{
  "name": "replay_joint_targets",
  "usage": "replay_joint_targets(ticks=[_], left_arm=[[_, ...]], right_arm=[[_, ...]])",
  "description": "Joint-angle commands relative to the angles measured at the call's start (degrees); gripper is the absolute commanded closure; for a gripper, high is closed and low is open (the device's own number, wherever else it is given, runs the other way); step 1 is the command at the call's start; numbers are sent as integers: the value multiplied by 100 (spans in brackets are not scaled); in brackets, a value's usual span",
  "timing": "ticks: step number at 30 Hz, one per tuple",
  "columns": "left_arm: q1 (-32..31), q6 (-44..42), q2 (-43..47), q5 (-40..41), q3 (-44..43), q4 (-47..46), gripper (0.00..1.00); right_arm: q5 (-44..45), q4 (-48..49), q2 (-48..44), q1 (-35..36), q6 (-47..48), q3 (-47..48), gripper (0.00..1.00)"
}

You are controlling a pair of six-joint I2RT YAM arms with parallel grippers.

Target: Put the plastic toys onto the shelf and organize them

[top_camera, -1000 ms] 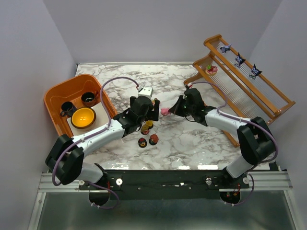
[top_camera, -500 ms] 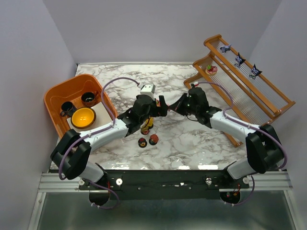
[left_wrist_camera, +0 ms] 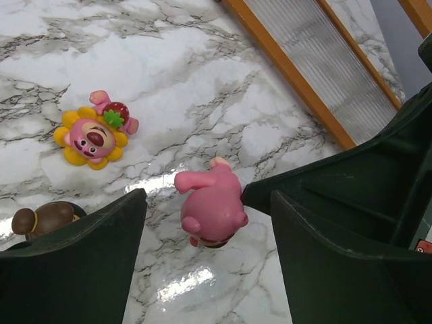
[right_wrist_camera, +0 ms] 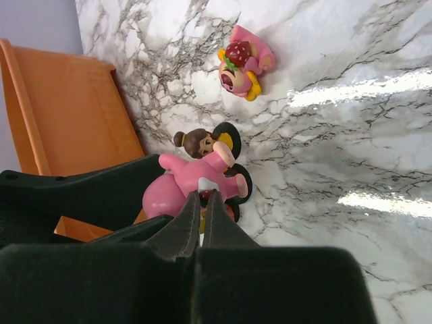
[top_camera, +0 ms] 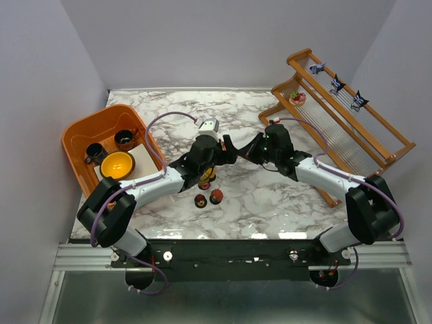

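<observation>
The open left end effector [left_wrist_camera: 206, 199] is now brought astride the pink figurine [left_wrist_camera: 210, 206], beside the closed right end effector [right_wrist_camera: 201, 196], seemingly readying its shelving.

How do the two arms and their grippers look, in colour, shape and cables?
The left arm and the right arm have white links and black joints. A purple cable loops along each. The left gripper and the right gripper have dark, wedge-shaped fingers. A pale camera block sits on the left wrist.

Pink figurine [left_wrist_camera: 210, 206]; yellow-petalled pink flower toy [left_wrist_camera: 91, 138]; white grey-veined marble table [left_wrist_camera: 202, 67].
</observation>
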State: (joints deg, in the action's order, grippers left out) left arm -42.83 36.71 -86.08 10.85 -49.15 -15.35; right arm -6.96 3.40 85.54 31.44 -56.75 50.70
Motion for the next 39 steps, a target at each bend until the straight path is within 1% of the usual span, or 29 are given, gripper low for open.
replay_joint_targets(ticks=[1, 2, 5, 6, 8, 9, 11, 12, 14, 15, 16, 17, 18, 21, 22, 23, 24, 25, 26, 27, 28, 29, 30, 31, 34, 39], left_arm=[[3, 258, -58, 31, 72, -90, 22], [-6, 267, -40, 22, 80, -91, 23], [-6, 328, -23, -48, 142, -187, 33], [3, 328, -14, -65, 168, -213, 41], [3, 363, -14, -144, 168, -257, 48], [3, 372, -22, -162, 160, -275, 55], [-6, 416, -14, -215, 160, -293, 64], [3, 416, -14, -224, 177, -301, 73], [3, 425, 4, -233, 195, -337, 83], [11, 425, 13, -241, 177, -328, 90], [20, 425, 21, -250, 177, -293, 94], [72, 434, 39, -276, 169, -249, 97], [108, 442, 48, -355, 125, -197, 100], [353, 460, 135, -548, 63, 49, 100], [441, 460, 144, -784, 37, 215, 100], [529, 451, 179, -926, 11, 287, 100], [687, 451, 197, -1057, -51, 366, 100], [758, 408, 215, -1389, -86, 558, 100], [811, 364, 232, -1532, -139, 664, 100], [881, 320, 241, -1707, -252, 787, 100], [977, 206, 241, -1840, -323, 1041, 100], [1022, 162, 259, -2076, -376, 1148, 100], [1057, 109, 285, -2183, -455, 1218, 100], [1127, 82, 294, -2280, -508, 1341, 100], [1215, 38, 338, -2771, -675, 1456, 100], [1277, 99, 382, -3369, -807, 1474, 100]], right_arm=[[-86, 179, -169, 29, -266, -95, 99], [-77, 213, -186, 37, -292, -130, 99], [-60, 310, -222, 29, -398, -209, 99], [-77, 302, -213, 29, -398, -201, 99], [-77, 293, -222, 29, -416, -209, 99], [-77, 319, -248, 29, -416, -227, 99], [-77, 337, -274, 29, -433, -279, 99], [-77, 346, -292, 29, -433, -271, 99], [-121, 372, -301, 29, -390, -271, 99], [-182, 372, -301, 37, -363, -271, 97], [-218, 398, -318, 29, -267, -271, 92], [-244, 416, -336, 29, -197, -280, 78], [-262, 390, -353, 37, -92, -254, 70], [-305, 224, -476, 29, 654, -183, 52], [-306, 127, -511, 29, 1240, -70, 50], [-315, 39, -590, 29, 1559, -25, 47], [-445, 12, -643, 29, 1892, -16, 46], [-499, -14, -704, 29, 2566, -7, 46], [-586, -15, -801, 29, 2921, -7, 46], [-926, -41, -828, 29, 3298, 1, 47], [-1200, -93, -846, 29, 4129, 36, 47], [-1420, -181, -846, 29, 4476, 150, 47], [-1814, -486, -793, 29, 4784, 247, 47], [-1931, -628, -758, 29, 5240, 317, 47], [-2291, -814, -696, 29, 5805, 485, 47], [-2520, -612, -644, 29, 6079, 555, 48]])
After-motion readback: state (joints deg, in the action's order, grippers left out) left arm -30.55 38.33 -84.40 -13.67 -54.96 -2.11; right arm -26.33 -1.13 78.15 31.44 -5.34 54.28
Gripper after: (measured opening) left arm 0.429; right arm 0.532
